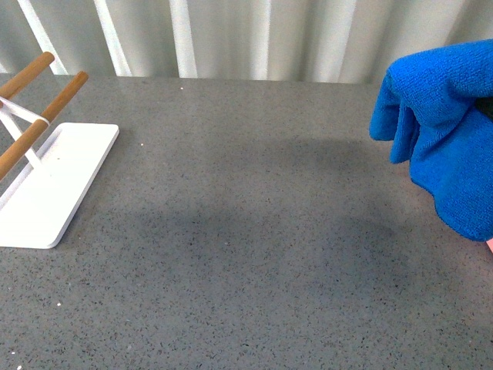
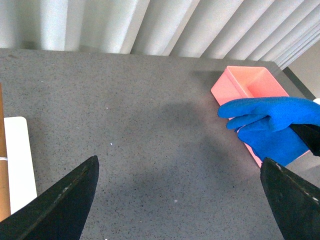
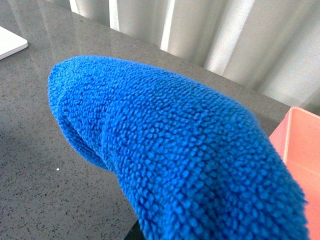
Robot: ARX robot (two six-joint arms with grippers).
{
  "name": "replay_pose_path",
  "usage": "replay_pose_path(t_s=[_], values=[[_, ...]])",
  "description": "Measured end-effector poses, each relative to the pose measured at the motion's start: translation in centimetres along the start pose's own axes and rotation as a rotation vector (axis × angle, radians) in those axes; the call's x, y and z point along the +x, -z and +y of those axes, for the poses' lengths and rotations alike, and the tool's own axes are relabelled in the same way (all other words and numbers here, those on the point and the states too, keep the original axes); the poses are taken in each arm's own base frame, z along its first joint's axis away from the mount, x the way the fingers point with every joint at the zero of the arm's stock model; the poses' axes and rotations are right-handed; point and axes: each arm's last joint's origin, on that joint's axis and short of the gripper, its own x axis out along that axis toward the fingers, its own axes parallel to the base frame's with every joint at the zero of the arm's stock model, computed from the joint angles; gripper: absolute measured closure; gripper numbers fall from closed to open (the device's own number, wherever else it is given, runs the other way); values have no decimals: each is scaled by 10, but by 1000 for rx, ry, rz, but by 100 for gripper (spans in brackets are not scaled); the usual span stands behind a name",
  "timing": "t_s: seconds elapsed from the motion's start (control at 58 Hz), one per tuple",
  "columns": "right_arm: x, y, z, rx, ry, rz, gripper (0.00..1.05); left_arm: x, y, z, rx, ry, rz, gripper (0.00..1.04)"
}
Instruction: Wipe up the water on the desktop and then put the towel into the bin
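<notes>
The towel [image 1: 443, 123] is held off the tabletop [image 1: 246, 254] at the robot's right, bunched into hanging folds. In the front view it is cut off by the picture's edge. In the left wrist view it overlaps the near part of the bin [image 2: 250, 82], whose far end is left showing. Whether the cloth hangs directly over the bin's opening cannot be told.

The right end effector [image 2: 309, 136] is almost wholly covered by the towel, and only a dark sliver is seen. Its jaws are hidden, so it cannot be told whether they are clamped on the cloth. The right wrist view is filled by blue pile, with one pink corner of the bin beside it.

The left end effector [image 2: 178, 161] is seen spread wide, with nothing between its dark fingers [image 2: 65, 205].

At the robot's left, the rack's white base [image 1: 54, 177] and wooden rods [image 1: 46, 104] are cropped. Faint darker patches are seen on the tabletop; damp or shadow cannot be distinguished.
</notes>
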Motion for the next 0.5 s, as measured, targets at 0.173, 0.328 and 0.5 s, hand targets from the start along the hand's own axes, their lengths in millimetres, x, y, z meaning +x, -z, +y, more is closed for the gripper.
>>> replay_pose_path(t_s=[0.173, 0.328, 0.5], values=[[-2, 1, -1, 4, 6, 3, 100, -21, 4, 1, -22, -68, -43, 8], [-2, 2, -3, 8, 14, 10, 100, -34, 37, -4, 218, -524, -386, 40], [-3, 4, -4, 14, 18, 21, 100, -39, 63, -17, 235, -540, -401, 70]])
